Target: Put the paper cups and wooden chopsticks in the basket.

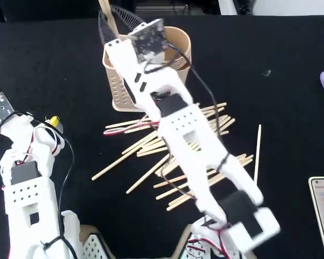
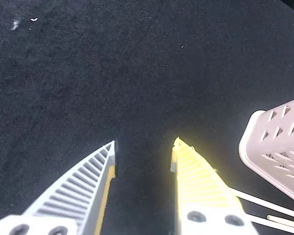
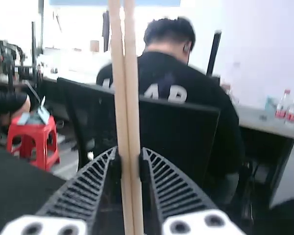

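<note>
Black cloth table. Two wooden chopsticks (image 3: 125, 98) stand upright, pinched in right gripper (image 3: 130, 152), jaws closed on them. Long axis vertical; gripper hovers over far-left rim of basket (image 1: 119, 91), so release should go straight down, I judge. Paper cup (image 1: 182, 46) seems already inside basket. Loose chopstick heap (image 1: 129, 148) lies near side of basket, under right arm. Left gripper (image 2: 144, 143) partly open, empty, over bare cloth left of basket.

Beige slotted basket (image 1: 119, 89) stands upright, a brown paper cup (image 1: 181, 46) at its 2 o'clock rim. Loose wooden chopsticks (image 1: 148, 147) lie heaped at its 5 o'clock; one pair (image 3: 125, 98) stands vertical.
</note>
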Tool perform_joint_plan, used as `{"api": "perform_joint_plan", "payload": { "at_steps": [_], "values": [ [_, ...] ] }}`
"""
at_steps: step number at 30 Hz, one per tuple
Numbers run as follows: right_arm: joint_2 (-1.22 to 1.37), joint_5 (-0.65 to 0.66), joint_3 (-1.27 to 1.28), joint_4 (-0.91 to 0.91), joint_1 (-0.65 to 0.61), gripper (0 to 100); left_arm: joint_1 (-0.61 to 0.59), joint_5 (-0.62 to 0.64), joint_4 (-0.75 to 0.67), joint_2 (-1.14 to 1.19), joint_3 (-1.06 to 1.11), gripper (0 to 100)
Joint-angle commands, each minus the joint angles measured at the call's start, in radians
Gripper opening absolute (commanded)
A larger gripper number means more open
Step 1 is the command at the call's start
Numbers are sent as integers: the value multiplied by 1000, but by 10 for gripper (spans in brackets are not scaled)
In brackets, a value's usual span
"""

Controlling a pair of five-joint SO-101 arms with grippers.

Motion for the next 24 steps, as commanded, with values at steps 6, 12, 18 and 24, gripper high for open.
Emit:
{"api": "perform_joint_plan", "payload": {
  "at_steps": [6,12,18,24],
  "values": [
    [-38,-12,-183,417,23,211,7,0,-17,-18,-7,188],
    [-159,-12,-354,763,20,196,7,0,-17,-18,-7,188],
    [-367,-5,-380,1201,78,194,7,0,-17,-18,-7,188],
    [-503,54,-269,1613,311,194,7,0,-15,-18,-7,188]
  ]
}}
